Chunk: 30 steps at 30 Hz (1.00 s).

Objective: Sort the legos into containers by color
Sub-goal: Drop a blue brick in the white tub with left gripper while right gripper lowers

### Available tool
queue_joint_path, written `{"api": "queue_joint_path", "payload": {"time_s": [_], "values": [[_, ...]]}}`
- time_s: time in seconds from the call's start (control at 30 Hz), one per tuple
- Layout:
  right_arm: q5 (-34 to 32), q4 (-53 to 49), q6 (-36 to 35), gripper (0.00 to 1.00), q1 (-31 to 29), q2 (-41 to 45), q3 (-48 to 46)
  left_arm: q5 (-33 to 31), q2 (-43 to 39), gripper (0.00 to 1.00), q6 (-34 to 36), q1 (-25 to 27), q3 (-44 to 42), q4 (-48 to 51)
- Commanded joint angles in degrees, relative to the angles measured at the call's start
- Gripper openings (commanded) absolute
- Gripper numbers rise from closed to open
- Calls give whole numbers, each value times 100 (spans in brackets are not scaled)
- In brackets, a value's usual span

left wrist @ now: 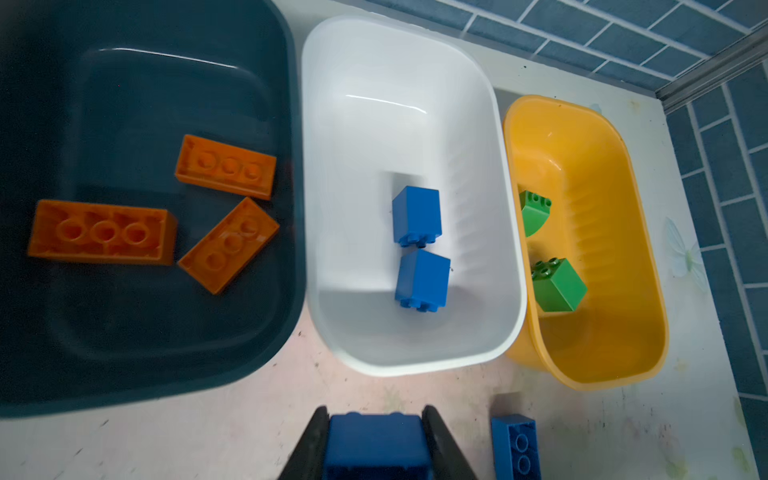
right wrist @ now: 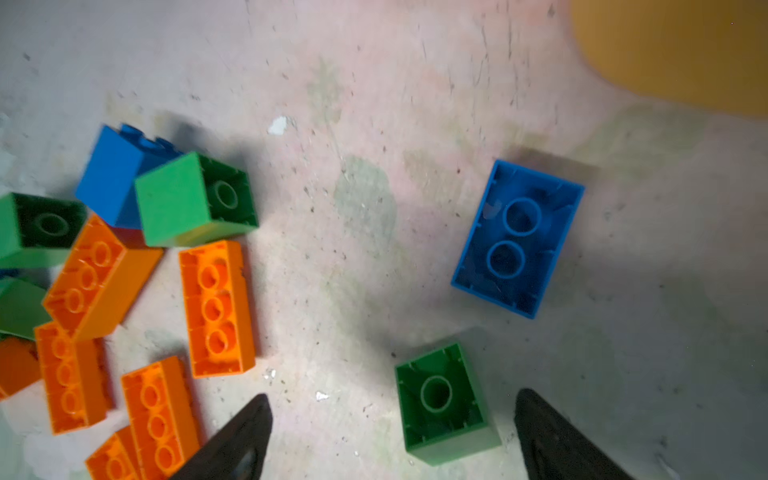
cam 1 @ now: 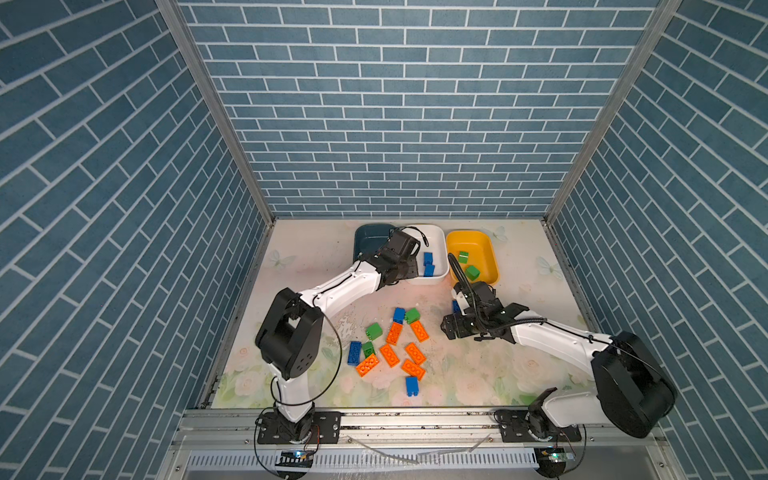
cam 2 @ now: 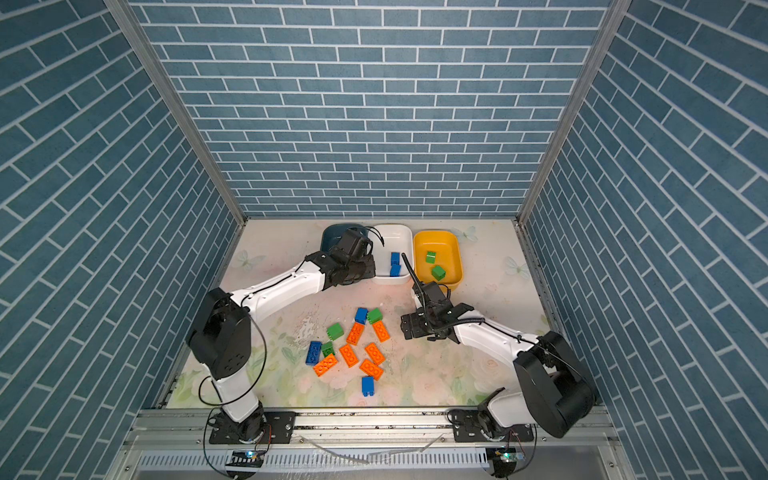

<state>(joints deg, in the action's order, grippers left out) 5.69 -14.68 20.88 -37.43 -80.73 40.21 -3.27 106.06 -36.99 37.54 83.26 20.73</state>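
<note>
Before white tub point(left wrist: 415, 368): left gripper point(left wrist: 376, 417), jaws clamped on blue brick point(left wrist: 376, 446); should clear the rim, then release low beside two blues point(left wrist: 417, 216) inside; right gripper point(right wrist: 395, 401), jaws wide, over green brick point(right wrist: 446, 405) on table point(right wrist: 353, 208) near yellow tub point(right wrist: 673, 50); should centre before closing.

Both top views: mounted high at the front, pitched steeply down, whole table point(cam 1: 299, 249) plus back wall point(cam 1: 407, 104), near-identical framing. Left wrist: close above the three tubs point(left wrist: 407, 369). Right wrist: closer, over loose bricks point(right wrist: 216, 307). Wrist overlap: yellow tub point(left wrist: 623, 324), upturned blue brick point(left wrist: 515, 446).
</note>
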Motion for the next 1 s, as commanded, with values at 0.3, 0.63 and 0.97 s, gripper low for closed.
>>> {"api": "queue_joint_path", "payload": {"time_s": [0.3,0.63,0.97], "values": [[160,-473,-187,68,3,-461,337,-129,1407,30,322,32,1888,609],[-165,-655,-40,56,-62,-631,453,49,1723,68,358,25,2578,876],[-568,-781,3,51,-194,-809,630,684,793,93,509,36,1283,-306]]}}
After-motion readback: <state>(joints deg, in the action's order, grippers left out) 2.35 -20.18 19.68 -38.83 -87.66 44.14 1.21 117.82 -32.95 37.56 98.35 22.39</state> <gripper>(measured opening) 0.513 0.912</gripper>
